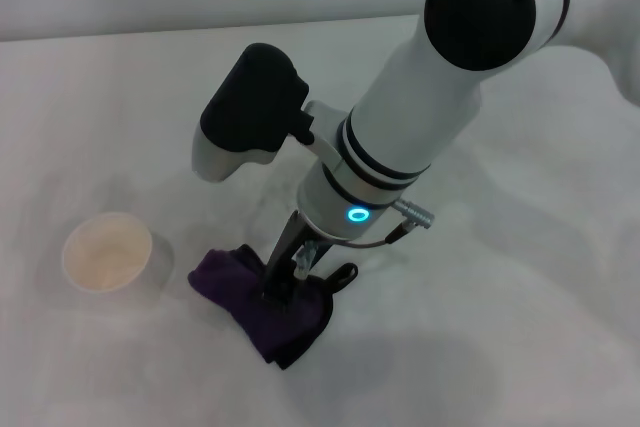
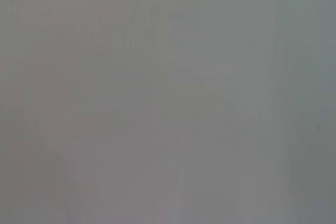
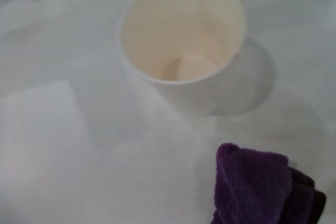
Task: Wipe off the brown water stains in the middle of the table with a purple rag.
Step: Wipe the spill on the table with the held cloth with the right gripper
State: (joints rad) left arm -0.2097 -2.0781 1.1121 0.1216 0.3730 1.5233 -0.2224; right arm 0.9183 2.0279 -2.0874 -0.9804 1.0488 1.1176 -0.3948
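Observation:
The purple rag (image 1: 232, 280) lies bunched on the white table (image 1: 500, 337), near its front middle. My right gripper (image 1: 285, 282) comes down at a slant onto the rag's middle, its dark fingers close together and pinched into the cloth. A black loop sticks out of the rag beside the fingers. In the right wrist view a corner of the purple rag (image 3: 252, 187) shows on the table (image 3: 47, 150). No brown water stains show in any view; they are hidden or out of view. My left gripper is out of sight, and its wrist view is plain grey.
A white paper cup (image 1: 107, 252) stands upright just left of the rag, about a hand's width away. The same paper cup (image 3: 184, 40) looks empty. My right arm's thick white forearm (image 1: 420, 117) blocks the table's middle.

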